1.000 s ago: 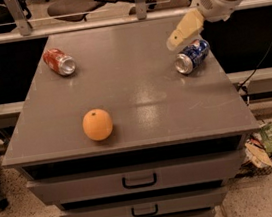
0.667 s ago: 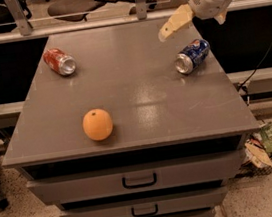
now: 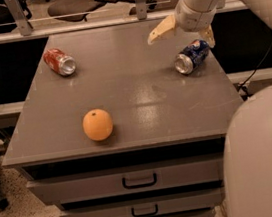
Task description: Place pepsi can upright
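Note:
The pepsi can [image 3: 193,56], dark blue with a silver end, lies on its side near the right edge of the grey table top [image 3: 134,95], its end facing the front left. My gripper [image 3: 184,34] hangs just above and behind the can. It is open, with one cream finger [image 3: 161,29] out to the left of the can and the other finger [image 3: 209,35] by the can's far right end. It holds nothing.
A red-orange can [image 3: 60,61] lies on its side at the far left of the table. An orange [image 3: 98,124] sits near the front left edge. Drawers [image 3: 139,180] are below the top. My pale body [image 3: 264,158] fills the lower right.
The gripper has shifted left and turned above the can, so both fingers now show spread around it. More of my body has come into view at the lower right. The can has not moved.

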You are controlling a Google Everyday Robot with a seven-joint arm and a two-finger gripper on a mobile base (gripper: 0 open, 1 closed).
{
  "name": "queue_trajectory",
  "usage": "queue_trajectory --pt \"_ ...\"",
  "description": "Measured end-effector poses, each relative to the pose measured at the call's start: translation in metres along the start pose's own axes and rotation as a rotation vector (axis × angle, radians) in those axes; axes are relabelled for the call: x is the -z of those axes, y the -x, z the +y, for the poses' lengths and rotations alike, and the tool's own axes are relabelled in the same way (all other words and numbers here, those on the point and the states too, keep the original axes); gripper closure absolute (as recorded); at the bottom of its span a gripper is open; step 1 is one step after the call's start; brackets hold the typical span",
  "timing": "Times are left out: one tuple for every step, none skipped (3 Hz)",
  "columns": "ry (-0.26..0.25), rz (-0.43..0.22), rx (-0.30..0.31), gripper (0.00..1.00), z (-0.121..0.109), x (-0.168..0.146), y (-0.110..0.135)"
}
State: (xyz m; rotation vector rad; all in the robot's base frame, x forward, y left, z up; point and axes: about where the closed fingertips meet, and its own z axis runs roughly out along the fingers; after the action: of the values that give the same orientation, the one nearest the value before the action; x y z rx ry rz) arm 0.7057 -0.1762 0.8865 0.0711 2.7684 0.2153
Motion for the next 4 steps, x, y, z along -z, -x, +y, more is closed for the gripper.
queue_trajectory --pt "-0.029 0.055 -0.175 0.0 0.01 -0.018 -0.005" --pt "-0.09 0.088 -0.338 0.0 0.009 -0.026 -0.011" --pt "-0.156 0.123 -0.486 0.0 0.002 -0.034 -0.021" --pt "-0.201 0.154 -0.561 0.0 -0.004 -0.041 -0.031"
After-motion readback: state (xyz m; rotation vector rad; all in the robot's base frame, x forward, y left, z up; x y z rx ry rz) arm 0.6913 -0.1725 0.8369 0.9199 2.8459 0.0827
